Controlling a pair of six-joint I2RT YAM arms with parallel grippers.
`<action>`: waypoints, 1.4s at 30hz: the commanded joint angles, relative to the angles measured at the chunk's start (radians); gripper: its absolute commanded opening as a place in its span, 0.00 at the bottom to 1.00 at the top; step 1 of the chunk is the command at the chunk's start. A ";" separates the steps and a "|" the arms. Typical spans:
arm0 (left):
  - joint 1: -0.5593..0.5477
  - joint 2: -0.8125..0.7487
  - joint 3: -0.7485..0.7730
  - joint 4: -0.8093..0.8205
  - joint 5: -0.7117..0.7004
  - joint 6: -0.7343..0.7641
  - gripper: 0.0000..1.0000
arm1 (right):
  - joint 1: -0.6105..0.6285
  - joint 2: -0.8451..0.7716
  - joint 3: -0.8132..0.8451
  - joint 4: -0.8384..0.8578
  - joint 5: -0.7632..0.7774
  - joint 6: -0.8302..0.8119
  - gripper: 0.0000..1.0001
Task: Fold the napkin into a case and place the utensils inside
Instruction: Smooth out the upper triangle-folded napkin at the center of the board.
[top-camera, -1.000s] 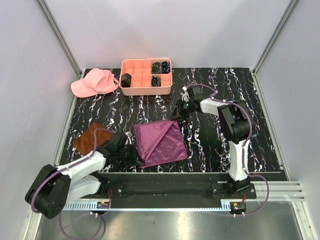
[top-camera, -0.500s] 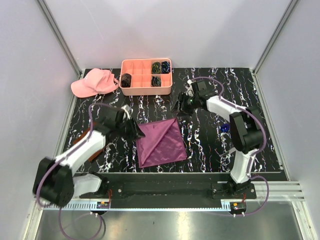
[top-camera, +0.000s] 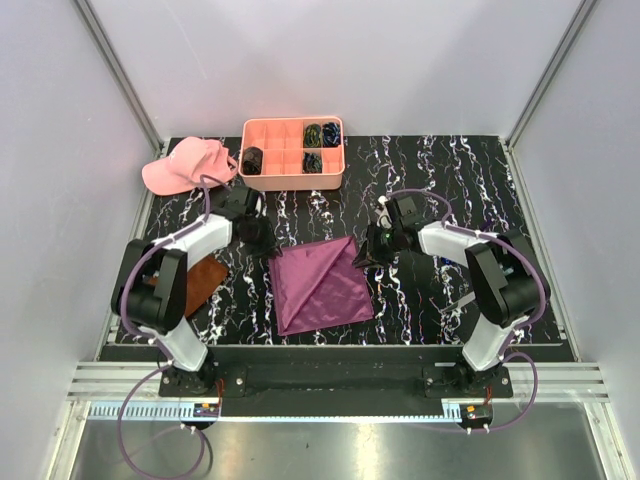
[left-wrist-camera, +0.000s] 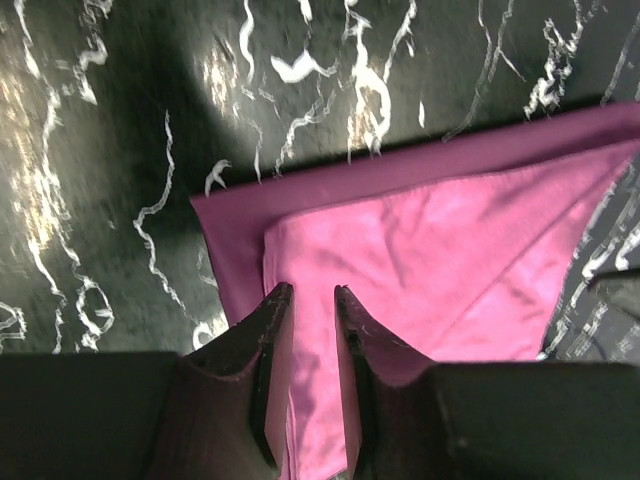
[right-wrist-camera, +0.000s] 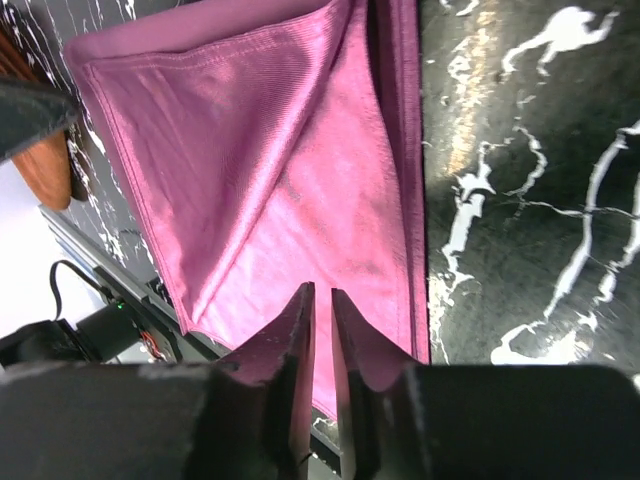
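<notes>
**Your napkin (top-camera: 320, 285), folded flat**
You see it magenta-purple with a slight sheen, lying mid-table (top-camera: 450, 180) on the black marbled top, its upper layer doubled diagonally over the lower one, whose edge peeks out.

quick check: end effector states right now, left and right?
Left end effector: closed to a narrow slit, holding nothing, over the magenta-purple square cloth napkin.
Right end effector: closed to a narrow slit, holding nothing.
</notes>
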 joint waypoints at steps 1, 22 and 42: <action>0.008 0.030 0.064 0.002 -0.069 0.033 0.24 | 0.020 0.023 -0.013 0.093 -0.006 -0.001 0.17; 0.016 0.112 0.084 0.043 -0.103 0.010 0.21 | 0.020 0.131 -0.021 0.156 -0.031 0.000 0.11; 0.048 0.083 0.084 0.025 -0.144 -0.005 0.02 | 0.020 0.134 -0.013 0.130 -0.009 -0.012 0.09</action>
